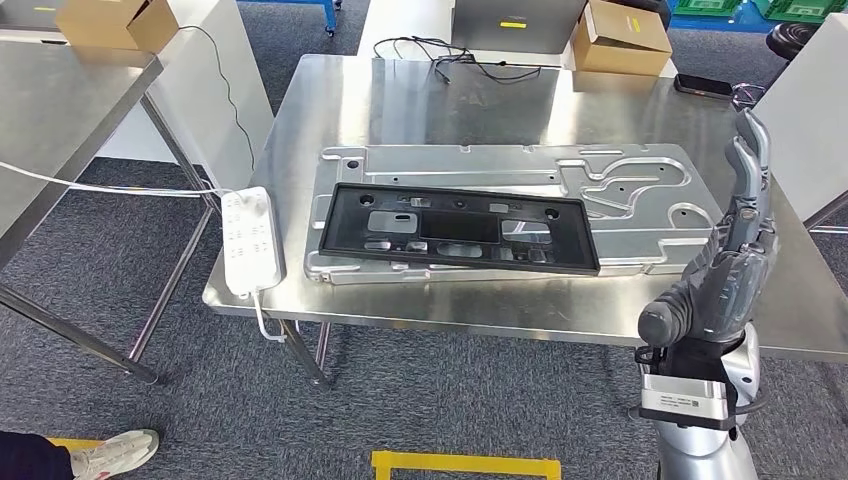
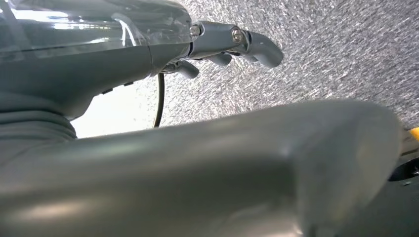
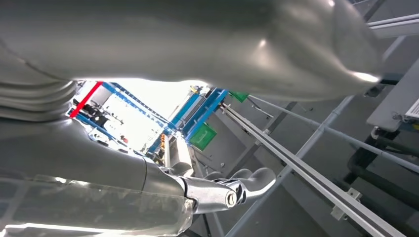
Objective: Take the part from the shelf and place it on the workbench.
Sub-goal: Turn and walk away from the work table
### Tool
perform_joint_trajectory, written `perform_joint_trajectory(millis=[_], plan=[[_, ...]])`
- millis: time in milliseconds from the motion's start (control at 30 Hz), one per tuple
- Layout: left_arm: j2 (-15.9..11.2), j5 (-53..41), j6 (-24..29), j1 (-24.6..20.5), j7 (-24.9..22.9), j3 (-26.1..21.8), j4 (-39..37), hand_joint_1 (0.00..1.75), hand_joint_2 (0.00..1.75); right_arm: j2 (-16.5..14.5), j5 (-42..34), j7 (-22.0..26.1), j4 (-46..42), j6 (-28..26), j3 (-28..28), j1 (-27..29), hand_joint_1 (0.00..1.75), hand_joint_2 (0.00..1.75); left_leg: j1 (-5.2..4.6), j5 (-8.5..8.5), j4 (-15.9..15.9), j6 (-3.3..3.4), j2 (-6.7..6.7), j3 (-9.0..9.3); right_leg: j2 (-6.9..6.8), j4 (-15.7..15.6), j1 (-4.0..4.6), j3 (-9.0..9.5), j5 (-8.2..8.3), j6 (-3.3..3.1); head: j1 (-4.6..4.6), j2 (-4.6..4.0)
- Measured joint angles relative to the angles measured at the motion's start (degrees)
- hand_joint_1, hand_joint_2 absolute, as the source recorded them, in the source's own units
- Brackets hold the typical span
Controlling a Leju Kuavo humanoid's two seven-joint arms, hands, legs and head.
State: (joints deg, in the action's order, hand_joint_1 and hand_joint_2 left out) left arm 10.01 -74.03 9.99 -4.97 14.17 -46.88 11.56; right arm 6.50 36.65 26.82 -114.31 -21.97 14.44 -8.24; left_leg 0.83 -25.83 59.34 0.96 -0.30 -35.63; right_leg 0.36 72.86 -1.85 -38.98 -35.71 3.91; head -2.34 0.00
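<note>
A long black plastic part (image 1: 455,230) lies flat on a silver metal panel (image 1: 620,185) in the middle of the steel workbench (image 1: 480,100). Its long side runs across the bench and it sits slightly skewed. My right hand (image 1: 735,250) is raised by the bench's right front corner, clear of the part, with its fingers (image 3: 247,185) stretched out and nothing in them. My left hand (image 2: 148,148) hangs over the grey carpet, and its fingers (image 2: 237,42) hold nothing.
A white power strip (image 1: 250,240) lies on the bench's left edge with its cord trailing off. Black cables (image 1: 460,55), a cardboard box (image 1: 620,38) and a dark phone (image 1: 703,86) sit at the back. Another steel table (image 1: 60,100) stands left. A person's shoe (image 1: 110,452) is on the floor.
</note>
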Motion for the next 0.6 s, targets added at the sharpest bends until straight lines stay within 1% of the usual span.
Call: perform_joint_trajectory(millis=[33,67,133,167,200,233,267,300,333,367,400,467,500,533,567,600], plan=[[0.00,0.00,0.00,0.01,-0.01,0.00,0.00,0.00,0.00,-0.01,-0.01,-0.01,0.00,0.08,0.03,0.00,0.00,0.00,0.11,0.04,0.03,-0.09,0.02,-0.01,0.00,0.83,-0.05,-0.22,0.18,0.07,-0.15,0.00],[0.01,0.00,0.00,0.01,-0.01,0.00,0.00,0.00,0.00,0.00,-0.01,-0.01,0.00,0.15,0.06,-0.04,0.00,0.00,0.29,0.07,0.08,-0.28,0.02,-0.01,-0.01,-0.68,-0.14,0.71,1.40,0.16,-0.28,0.00],[0.00,0.00,0.00,0.00,-0.02,-0.01,0.01,0.00,0.00,-0.01,-0.02,-0.01,0.00,0.26,0.18,-0.23,0.00,0.00,0.67,0.05,0.41,-1.01,-0.07,-0.09,-0.01,-8.10,-0.49,4.70,4.73,0.56,-0.64,0.00],[-0.02,0.00,0.00,-0.03,-0.03,-0.01,0.01,0.00,0.00,-0.01,-0.02,-0.01,0.00,0.28,0.27,-0.34,0.00,0.00,0.72,0.01,0.67,-1.50,-0.15,-0.22,0.10,-11.42,-0.54,6.35,5.82,0.52,-0.95,0.00],[-0.04,-0.01,0.00,-0.05,-0.04,-0.02,0.02,0.00,0.00,-0.02,-0.02,-0.02,0.00,0.31,0.34,-0.41,0.00,0.00,0.68,0.04,0.81,-2.00,-0.21,-0.32,0.21,-13.47,-0.53,7.29,6.33,0.36,-1.07,0.00],[-0.06,-0.01,0.00,-0.05,-0.09,-0.02,0.02,0.00,0.00,-0.03,-0.02,-0.06,0.00,0.32,0.40,-0.45,0.00,0.00,0.61,0.17,0.79,-2.49,-0.26,-0.39,0.32,-14.18,-0.40,7.47,6.34,0.02,-1.01,0.00],[-0.07,-0.02,0.00,-0.04,-0.13,-0.02,0.02,0.00,0.00,-0.05,-0.02,-0.09,-0.01,0.33,0.45,-0.44,0.00,0.00,0.64,0.41,0.61,-2.92,-0.29,-0.39,0.41,-14.15,-0.19,7.30,6.51,-0.55,-0.78,0.00],[-0.07,-0.02,0.00,-0.01,-0.17,-0.02,0.02,0.00,0.00,-0.07,-0.02,-0.12,-0.01,0.33,0.48,-0.46,0.00,0.00,0.78,0.59,0.39,-3.30,-0.30,-0.39,0.37,-14.16,-0.23,7.18,6.72,-1.04,-0.35,0.00],[-0.07,-0.02,0.00,0.01,-0.21,-0.02,0.01,0.00,0.00,-0.12,-0.02,-0.15,-0.01,0.34,0.51,-0.50,0.00,0.00,0.90,0.26,0.63,-3.55,-0.26,-0.54,0.30,-14.21,-0.26,7.06,6.97,-1.54,0.04,0.00],[-0.07,-0.02,0.00,0.01,-0.23,-0.02,0.01,0.00,0.00,-0.18,-0.02,-0.15,-0.01,0.34,0.52,-0.54,0.00,0.00,0.97,-0.82,1.82,-3.69,-0.20,-1.01,0.20,-14.28,-0.34,6.94,7.21,-1.97,0.46,0.00],[-0.07,-0.02,0.00,0.01,-0.25,-0.02,0.00,0.00,0.00,-0.24,-0.02,-0.15,-0.01,0.35,0.54,-0.56,0.00,0.00,0.96,-2.72,4.40,-3.72,-0.16,-1.95,0.07,-14.36,-0.44,6.80,7.44,-2.33,0.95,0.00],[-0.07,-0.02,0.00,0.02,-0.28,-0.03,0.00,0.00,0.00,-0.35,0.00,-0.16,-0.01,0.35,0.55,-0.56,0.00,0.00,0.77,-7.27,12.19,-3.72,-0.11,-4.54,-0.15,-14.34,-0.26,6.46,7.71,-2.74,1.78,0.00],[-0.07,-0.02,0.00,0.03,-0.30,-0.03,0.00,0.00,0.00,-0.37,0.01,-0.16,-0.01,0.36,0.56,-0.54,0.00,0.00,0.68,-8.72,15.46,-3.70,-0.12,-5.42,-0.21,-14.33,-0.16,6.31,7.83,-2.84,2.01,0.00],[-0.07,-0.02,0.00,0.04,-0.31,-0.04,0.00,0.00,0.00,-0.39,0.02,-0.16,-0.01,0.36,0.57,-0.53,0.00,0.00,0.65,-9.11,16.74,-3.64,-0.12,-5.38,-0.25,-14.31,-0.07,6.18,7.94,-2.87,2.12,0.00],[-0.07,-0.02,0.00,0.04,-0.31,-0.04,0.00,0.00,0.00,-0.42,0.02,-0.16,-0.01,0.37,0.58,-0.51,0.00,0.00,0.65,-8.47,15.66,-3.54,-0.12,-4.21,-0.26,-14.28,-0.02,6.10,8.04,-2.83,2.18,0.00],[-0.07,-0.02,0.00,0.03,-0.32,-0.04,0.00,0.00,0.00,-0.43,0.02,-0.16,-0.01,0.37,0.58,-0.51,0.00,0.00,0.65,-7.06,12.38,-3.41,-0.11,-2.01,-0.26,-14.24,-0.01,6.07,8.11,-2.74,2.22,0.00]])
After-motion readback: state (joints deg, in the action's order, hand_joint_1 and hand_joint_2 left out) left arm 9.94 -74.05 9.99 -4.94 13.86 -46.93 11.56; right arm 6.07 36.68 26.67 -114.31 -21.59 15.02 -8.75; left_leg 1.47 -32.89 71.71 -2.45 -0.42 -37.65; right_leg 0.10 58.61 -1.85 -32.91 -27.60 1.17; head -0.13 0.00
